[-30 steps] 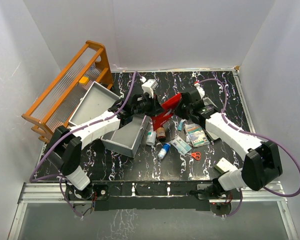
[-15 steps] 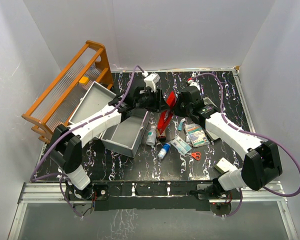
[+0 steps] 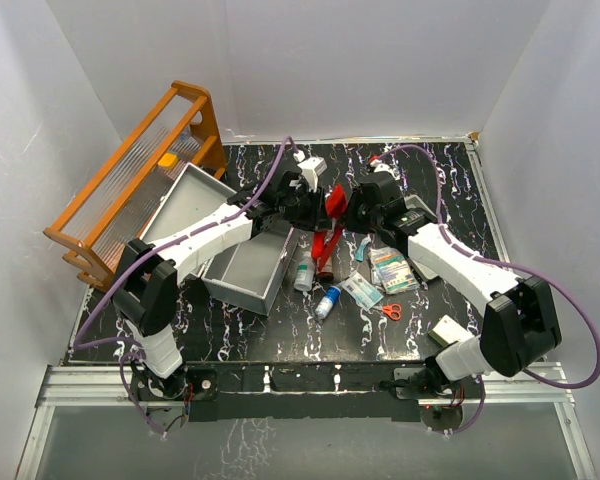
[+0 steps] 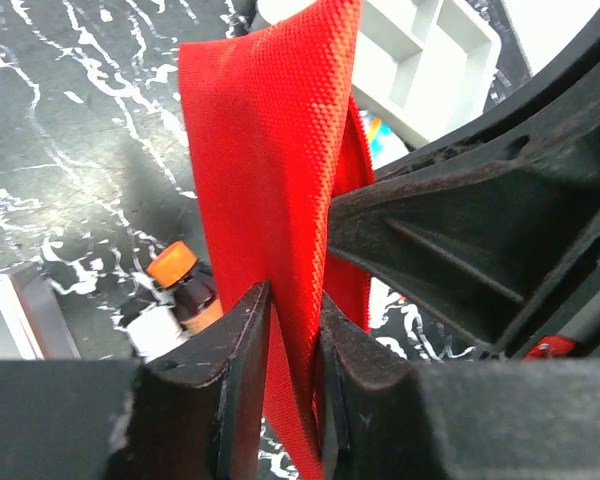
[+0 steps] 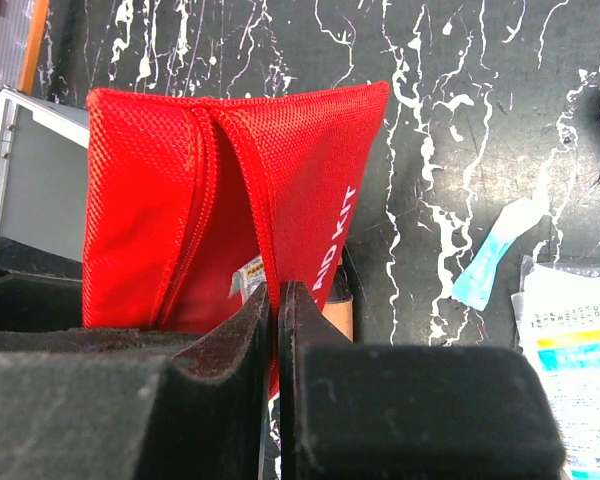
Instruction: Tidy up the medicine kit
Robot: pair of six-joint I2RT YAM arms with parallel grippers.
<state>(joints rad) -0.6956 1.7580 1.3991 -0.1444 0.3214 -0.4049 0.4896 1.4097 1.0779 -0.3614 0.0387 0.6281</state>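
Observation:
The red first-aid pouch (image 3: pixel 329 218) hangs between my two grippers above the black marbled table. My left gripper (image 3: pixel 318 203) is shut on one edge of the pouch (image 4: pixel 270 180). My right gripper (image 3: pixel 346 212) is shut on the opposite edge, the side with white lettering (image 5: pixel 310 200). The pouch mouth gapes open, and a packet shows inside it in the right wrist view. Below lie an orange-capped brown bottle (image 4: pixel 185 290), a white bottle (image 3: pixel 302 276), a blue-capped vial (image 3: pixel 326 301), sachets (image 3: pixel 362 290) and red scissors (image 3: pixel 391 311).
A grey open box (image 3: pixel 252 268) sits left of the pouch, with its lid (image 3: pixel 183 205) leaning by an orange rack (image 3: pixel 140 180). Leaflet packs (image 3: pixel 391 268) lie right of the pouch. A small white box (image 3: pixel 446 330) lies near the front right edge.
Both grippers have turned with the pouch. It now hangs narrower and more upright, and the brown bottle beneath it shows less.

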